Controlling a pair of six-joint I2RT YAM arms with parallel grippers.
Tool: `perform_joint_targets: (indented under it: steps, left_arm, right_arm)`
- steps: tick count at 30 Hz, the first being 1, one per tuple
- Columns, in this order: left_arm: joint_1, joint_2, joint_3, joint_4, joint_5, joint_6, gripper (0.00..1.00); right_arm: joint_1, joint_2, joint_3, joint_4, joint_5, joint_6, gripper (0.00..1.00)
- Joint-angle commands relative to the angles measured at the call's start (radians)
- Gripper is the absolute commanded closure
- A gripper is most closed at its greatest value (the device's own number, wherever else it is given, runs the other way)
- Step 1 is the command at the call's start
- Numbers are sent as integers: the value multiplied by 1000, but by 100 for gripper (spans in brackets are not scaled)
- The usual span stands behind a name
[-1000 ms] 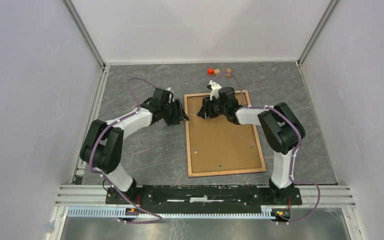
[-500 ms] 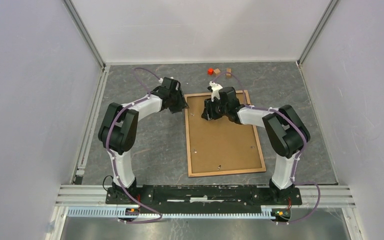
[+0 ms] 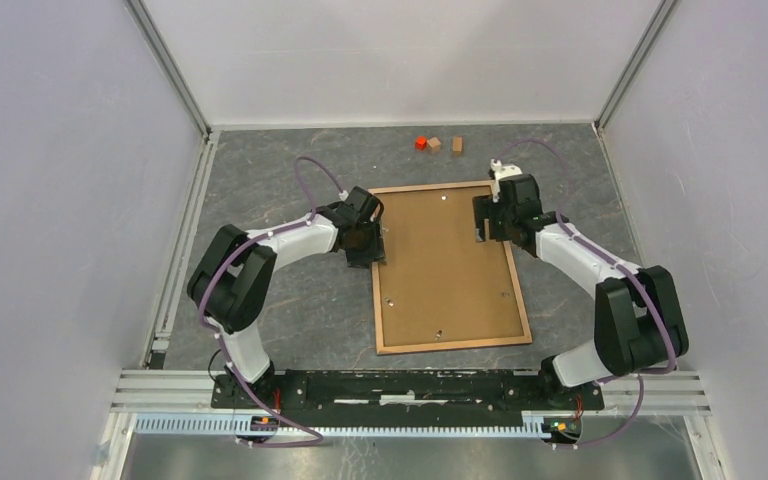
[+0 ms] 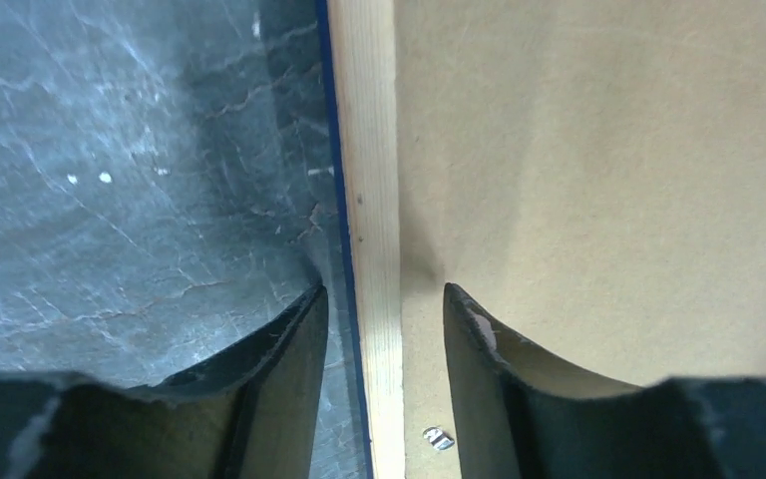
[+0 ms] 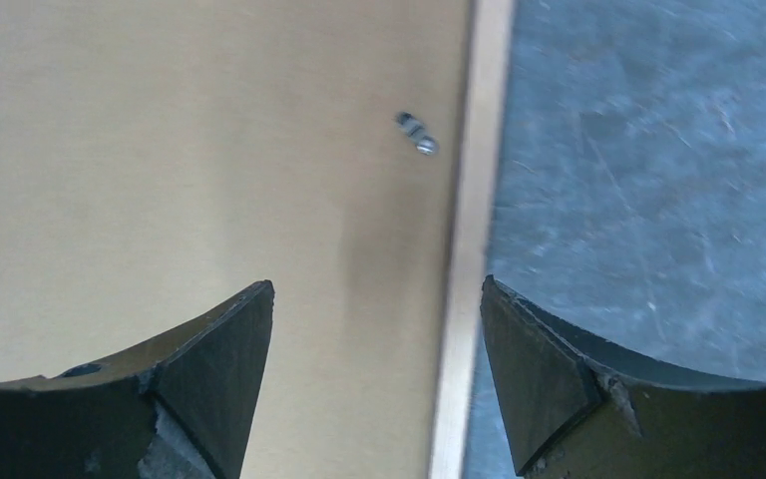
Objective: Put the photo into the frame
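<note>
Status: frame (image 3: 454, 346) face-down between the arms, backing board (image 3: 445, 270) seated; photo unseen, possibly beneath. Jaws: left gripper (image 4: 384, 299) half-open astride 10 o'clock rail, right gripper (image 5: 374, 309) wide astride 2 o'clock rail; neither gripping. Securing probably left to do.

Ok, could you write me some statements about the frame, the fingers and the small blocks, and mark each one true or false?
1. The frame lies flat on the table, with its brown backing board facing up. True.
2. The left fingers stand on either side of the frame's left rail. True.
3. The right fingers are clamped shut on the right rail. False: they stand wide open, one over the board and one over the table.
4. The red block sits on the backing board. False: it sits on the table, beyond the frame's far edge.
</note>
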Motion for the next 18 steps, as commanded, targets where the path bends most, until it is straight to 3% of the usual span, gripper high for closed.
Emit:
perform_joint_targets:
  steps: [1, 7, 12, 18]
  left_arm:
    - [-1, -6, -28, -50, -14, 32, 54]
    - [-1, 33, -19, -82, -8, 84, 70]
    - [0, 0, -73, -24, -3, 92, 76]
    - [1, -29, -124, 47, -1, 93, 83]
  right_arm:
    - [-47, -1, -24, -27, 90, -6, 19]
    - [-97, 84, -25, 117, 60, -9, 26]
    - [-102, 170, 19, 160, 137, -26, 28]
    - [-106, 258, 63, 200, 125, 15, 31]
